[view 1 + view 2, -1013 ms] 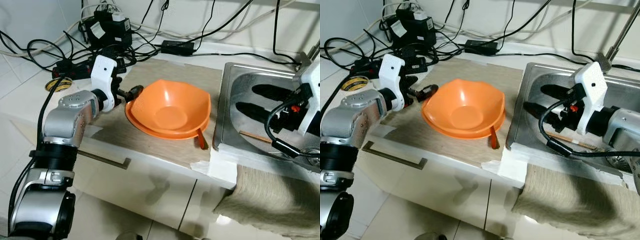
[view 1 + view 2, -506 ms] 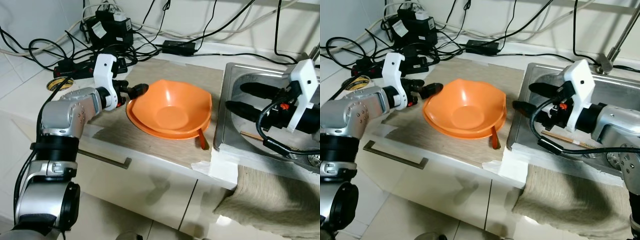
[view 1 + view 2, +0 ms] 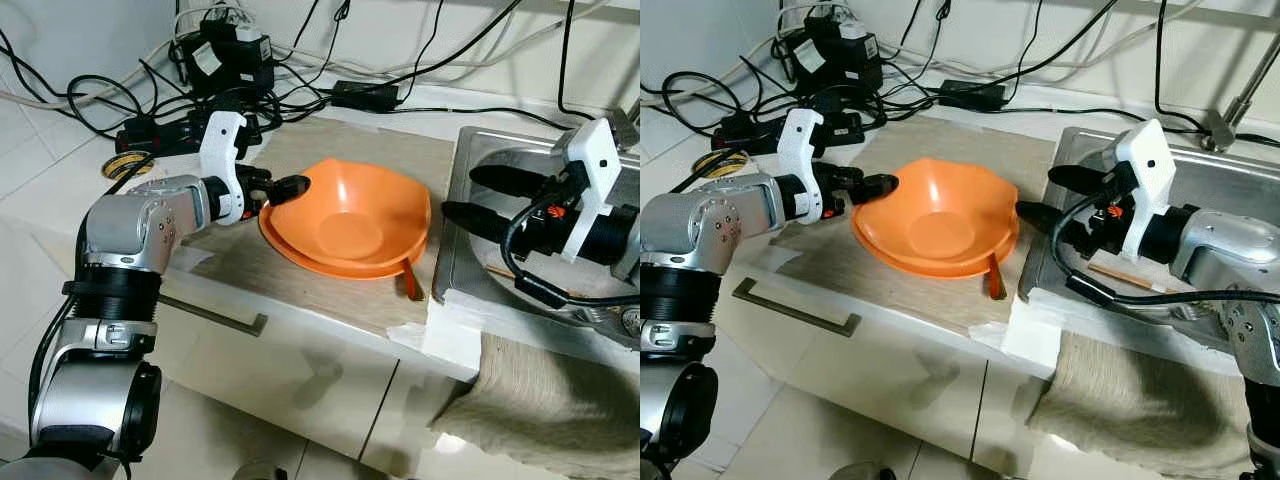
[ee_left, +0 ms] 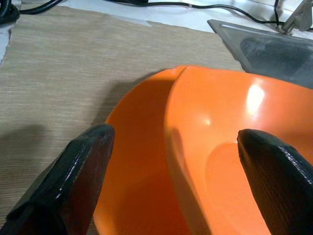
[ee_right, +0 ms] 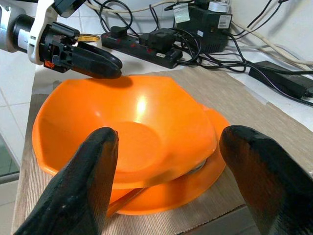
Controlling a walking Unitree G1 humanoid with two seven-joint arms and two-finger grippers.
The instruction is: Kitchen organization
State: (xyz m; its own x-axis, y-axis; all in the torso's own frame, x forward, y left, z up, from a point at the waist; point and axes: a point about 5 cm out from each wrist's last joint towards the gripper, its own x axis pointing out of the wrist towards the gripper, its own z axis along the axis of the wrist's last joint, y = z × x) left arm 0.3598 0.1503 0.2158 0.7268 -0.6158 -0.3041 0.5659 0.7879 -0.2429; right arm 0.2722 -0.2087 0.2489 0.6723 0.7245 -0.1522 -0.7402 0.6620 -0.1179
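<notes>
two orange bowls [image 3: 350,215] sit nested, one inside the other, between the two grippers: the left gripper [image 3: 290,186] at their rim and the right gripper [image 3: 1040,197] just beside their opposite edge. one orange utensil [image 3: 410,283] pokes out from between the bowls on the right gripper's side. one beige mat [image 3: 300,150] lies under them. one wooden stick [image 3: 1120,277] lies in the one sink [image 3: 470,140], below the right gripper. one roll of tape [image 3: 122,166] lies beyond the left gripper's arm. one cloth [image 3: 540,400] hangs near the right arm.

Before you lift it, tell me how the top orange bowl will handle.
The top orange bowl looks like thin, glossy plastic, so probably light, stiff and somewhat slippery between the left gripper fingers. It sits askew on the orange dish beneath, so a push at the rim would likely slide or rock it. It is unlikely to shatter if dropped.
</notes>
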